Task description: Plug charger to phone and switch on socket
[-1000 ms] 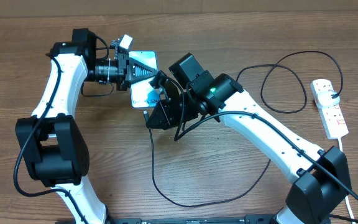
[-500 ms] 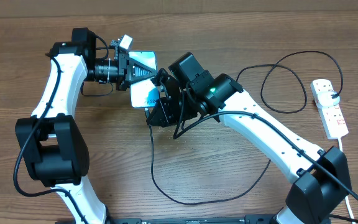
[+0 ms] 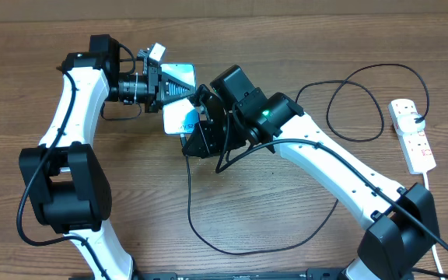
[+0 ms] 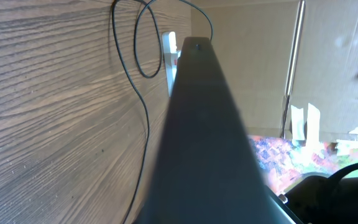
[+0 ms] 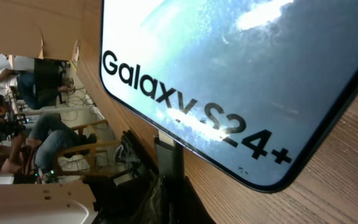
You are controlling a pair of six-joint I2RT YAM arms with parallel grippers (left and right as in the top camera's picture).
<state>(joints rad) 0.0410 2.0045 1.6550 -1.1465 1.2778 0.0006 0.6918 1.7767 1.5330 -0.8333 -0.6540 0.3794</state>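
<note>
Wooden table (image 3: 302, 39) under everything, and both white-and-black arms are crowding one spot, the flat smartphone with the lit blue-teal screen (image 3: 179, 73). Well off to the phone's right, the white oblong power strip with red switches (image 3: 413, 138) hasn't shifted. The left gripper (image 3: 176, 89) hasn't budged either: jaws pinched together, tip lying over the phone's upper half. The right gripper (image 3: 187, 145) is the mover. It has crept up only a touch, and a strip of "Galaxy" lettering still shows from above beside its black fingers, on the phone's lower end. Its jaws are clamped on the end of the long thin black charger cable (image 3: 232, 250), whose slack lies unchanged below the phone. On the right wrist camera the small black connector (image 5: 169, 158) sits right at the phone's bottom edge. Seated or not, I can't tell.
</note>
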